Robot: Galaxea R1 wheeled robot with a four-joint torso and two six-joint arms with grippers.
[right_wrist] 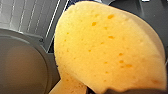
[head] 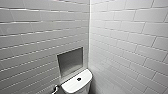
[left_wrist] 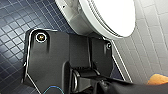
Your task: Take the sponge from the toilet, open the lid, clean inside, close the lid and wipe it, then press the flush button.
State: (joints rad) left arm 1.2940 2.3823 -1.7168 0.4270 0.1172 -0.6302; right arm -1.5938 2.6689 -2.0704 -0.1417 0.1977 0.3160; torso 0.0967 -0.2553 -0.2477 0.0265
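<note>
Sponge surface, yellow-orange and pitted with small darker pores, sits very close before the right wrist camera, with the lid and white wall tiles behind it. A dark part of the right gripper crosses one edge of the sponge, and the right jaws appear clamped on it. From the left wrist the toilet shows from the side and a little above. Its glossy white lid lies down over the oval bowl, closed, and catches a strong glare. Under the bowl runs a floor of small dark blue square tiles with pale grout, and the white wall tiles rise just beside the bowl. An orange corner of the sponge shows at the edge of this same view, apart from the lid, against the pale tiles. Whether the left jaws are apart or together cannot be told. The head camera looks into the corner where two walls of white brick-laid tiles meet. A rectangular niche with a grey back is set into one wall, just above the tank. The tank top is white with rounded corners, and the flush button, small, dark and round, sits in its middle. A small shiny metal fitting stands beside the tank, near the wall below the niche
</note>
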